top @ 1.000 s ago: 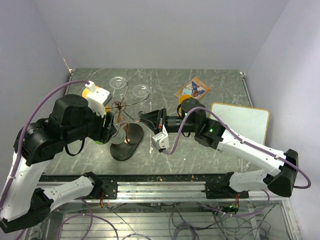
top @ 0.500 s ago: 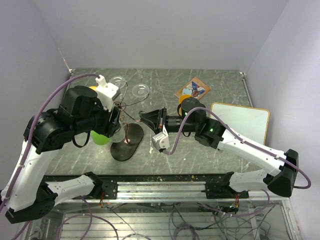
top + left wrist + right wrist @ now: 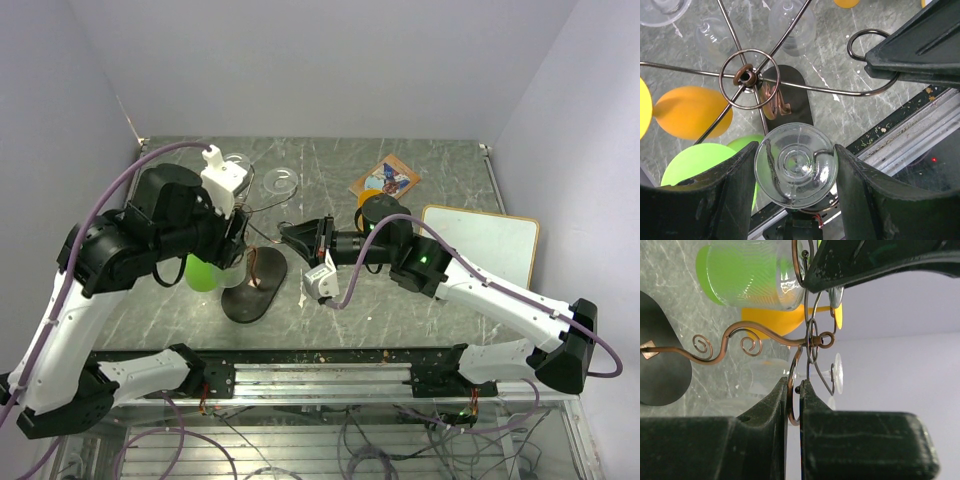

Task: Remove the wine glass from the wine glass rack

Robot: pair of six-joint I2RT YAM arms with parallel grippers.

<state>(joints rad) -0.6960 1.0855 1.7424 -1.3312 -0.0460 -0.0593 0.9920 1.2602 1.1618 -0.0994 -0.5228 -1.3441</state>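
Two grippers clamped, one on the glass and one on the rack

From my station I see the left gripper (image 3: 796, 172) closed around the wine glass (image 3: 796, 162). In its wrist camera the black fingers (image 3: 722, 197) press against both sides of the clear glass, whose round foot faces the lens. The glass sits just beside the central post of the wine glass rack (image 3: 746, 77), below the hub ring in that view and over the near end of the dark oval base (image 3: 792, 95). A thin dark line crosses the foot. I cannot tell whether the stem sits in a wire arm or hangs free of it.

The right gripper (image 3: 794, 407) is pinched together on one copper scroll arm (image 3: 792, 372). Its jaws nearly meet, with only the wire between them. In the overhead view this gripper reaches in from the right and holds the rack's right side, near the level of the post.

A green round object (image 3: 202, 272) lies just beside the held glass, and an orange round object (image 3: 692, 111) is near it, both hanging from the rack above the grey marbled table (image 3: 380, 320). Two more glasses (image 3: 281, 181) hang on the far side of the rack, feet up.
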